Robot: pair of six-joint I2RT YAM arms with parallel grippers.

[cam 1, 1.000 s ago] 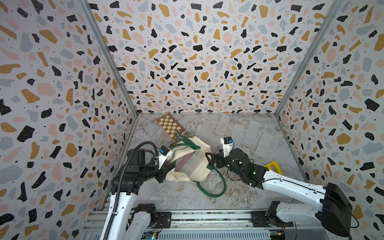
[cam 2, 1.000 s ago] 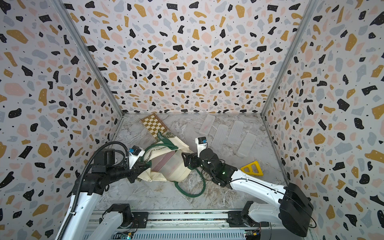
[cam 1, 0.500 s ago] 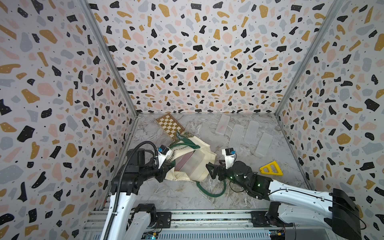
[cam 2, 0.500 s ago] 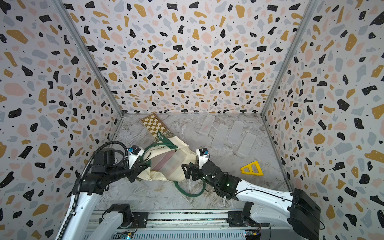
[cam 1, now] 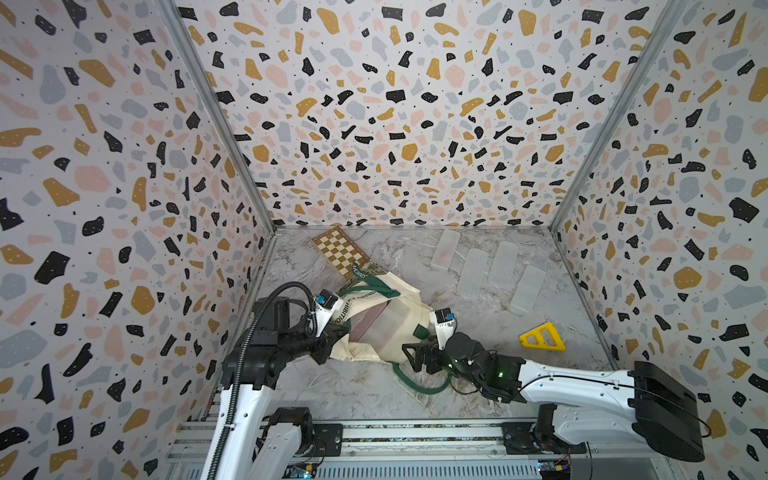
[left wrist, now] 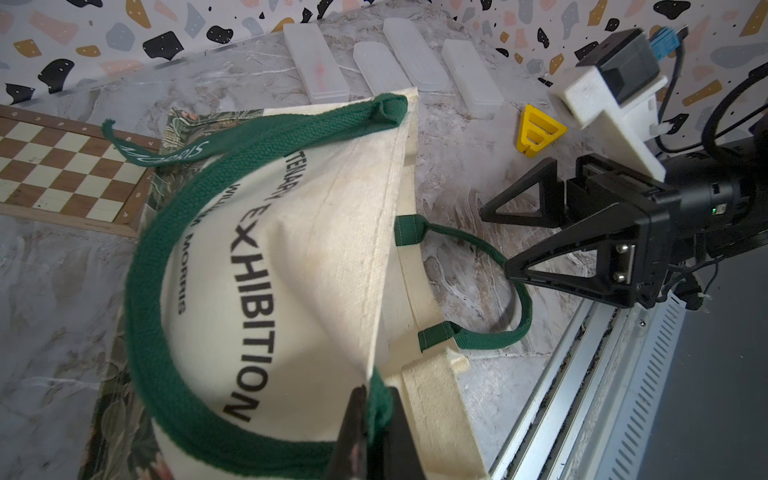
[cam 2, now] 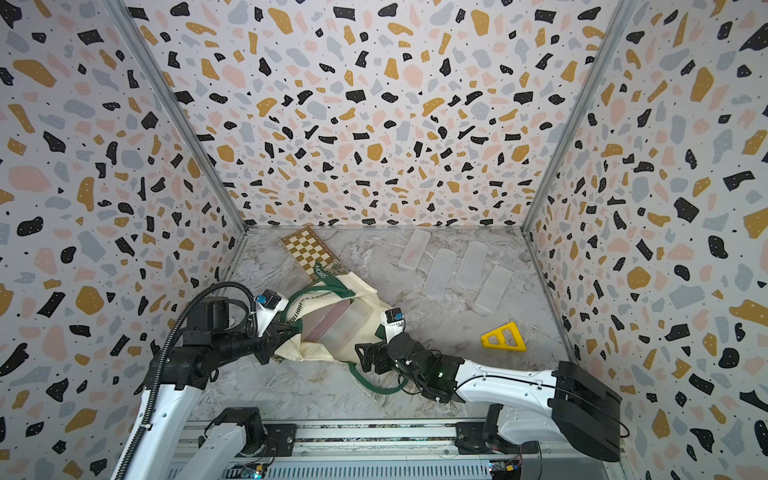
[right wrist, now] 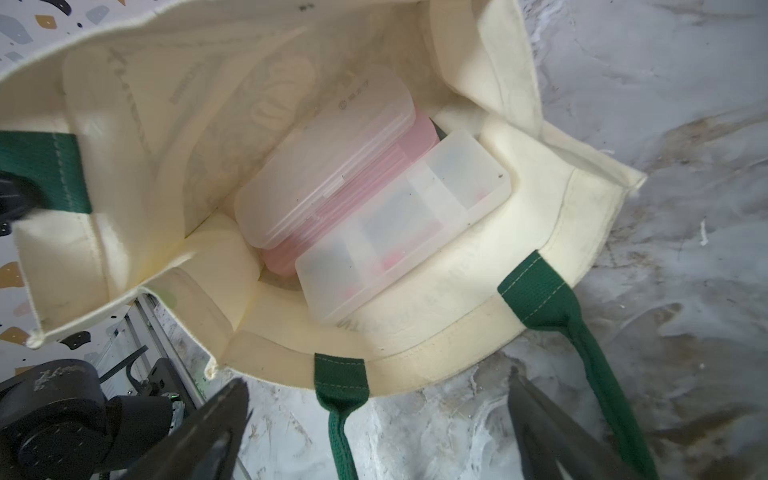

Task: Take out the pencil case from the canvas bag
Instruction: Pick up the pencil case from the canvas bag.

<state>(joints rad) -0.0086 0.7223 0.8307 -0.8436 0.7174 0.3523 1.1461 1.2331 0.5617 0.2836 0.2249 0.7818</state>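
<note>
I found the left gripper (left wrist: 375, 419) clamped on the canvas bag (right wrist: 457, 307) rim, holding its mouth open. The right gripper (right wrist: 379, 384) stood wide open and empty just outside. The pencil case (right wrist: 401, 226) lay inside, against a pink case (right wrist: 286, 259). Risk, in my judgement: the jaws could snag the lower handle (right wrist: 536, 291) or the hem and drag the bag.

Marble table (cam 1: 353, 395): bag (cam 1: 405, 293) left-centre; chessboard (cam 1: 338, 251) behind, seemingly partly under it; four cases (cam 1: 473, 272), yellow wedge (cam 1: 528, 340) to right of it.

Pencil cases (right wrist: 328, 166): inside canvas bag (cam 1: 405, 293)
Chessboard (cam 1: 338, 251): behind canvas bag, corner beneath it
Loose cases (cam 1: 471, 272): behind-right of canvas bag
Triangular frame (cam 1: 540, 338): right of canvas bag
</note>
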